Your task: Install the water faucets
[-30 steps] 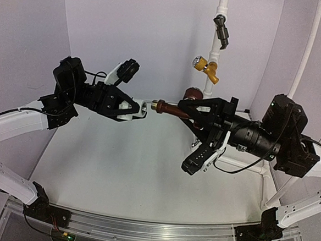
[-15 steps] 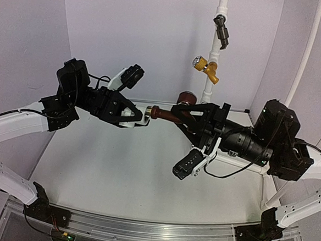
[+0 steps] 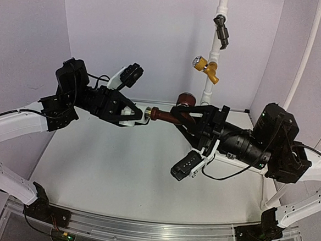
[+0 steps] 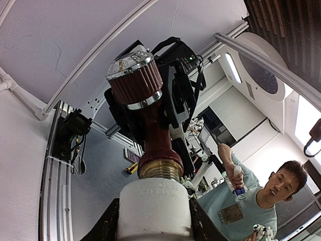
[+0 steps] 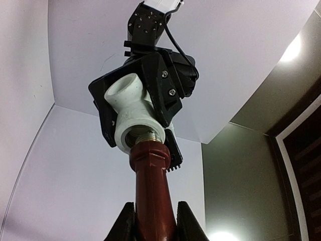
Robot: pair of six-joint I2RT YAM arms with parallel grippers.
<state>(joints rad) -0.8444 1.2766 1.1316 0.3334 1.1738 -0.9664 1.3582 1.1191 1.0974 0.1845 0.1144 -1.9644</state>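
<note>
Left fingers tight around white elbow fitting, right fingers tight around faucet.

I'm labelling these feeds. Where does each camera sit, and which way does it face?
Top external: above and behind the bases, looking down on the table; both arms show.
Left wrist: on the left gripper, looking over the white elbow along the tap to the right arm.
Right wrist: on the right gripper, looking up the tap to the white elbow in the left gripper.
Shared: both wrist views show the tap's thread meeting the white elbow.
</note>
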